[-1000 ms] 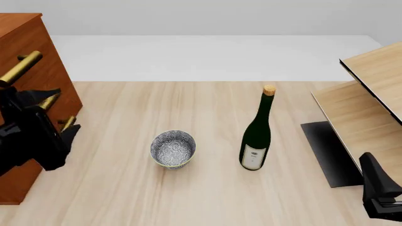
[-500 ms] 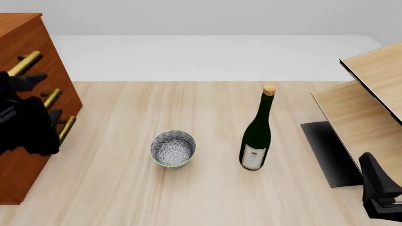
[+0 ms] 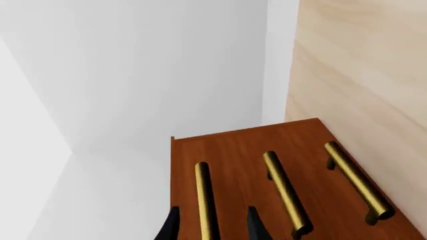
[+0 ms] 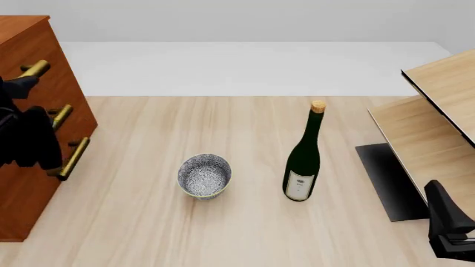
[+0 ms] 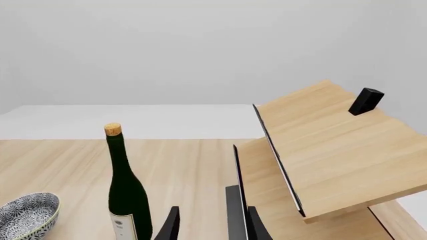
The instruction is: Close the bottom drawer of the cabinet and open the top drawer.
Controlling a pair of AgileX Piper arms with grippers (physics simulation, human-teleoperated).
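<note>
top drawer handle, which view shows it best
The left wrist view: the top drawer's handle runs between the left gripper's fingertips, unobstructed. The front view shows only its tip past the arm. The right wrist view misses the cabinet entirely.

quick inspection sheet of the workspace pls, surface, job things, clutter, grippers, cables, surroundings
surface: pale wood table, with a white floor strip beyond its far edge.
job's things: cabinet at the table's left; all three drawer fronts look flush in the left wrist view. top drawer not opened; its handle runs between the fingertips. bottom drawer appears shut.
clutter: patterned bowl and upright corked wine bottle, apart from each other; pale-wood shelf unit on the right.
grippers: left gripper open, straddling the top handle; right gripper open, holding nothing, near the shelf.
cables: nothing seen.
surroundings: plain grey wall.
</note>
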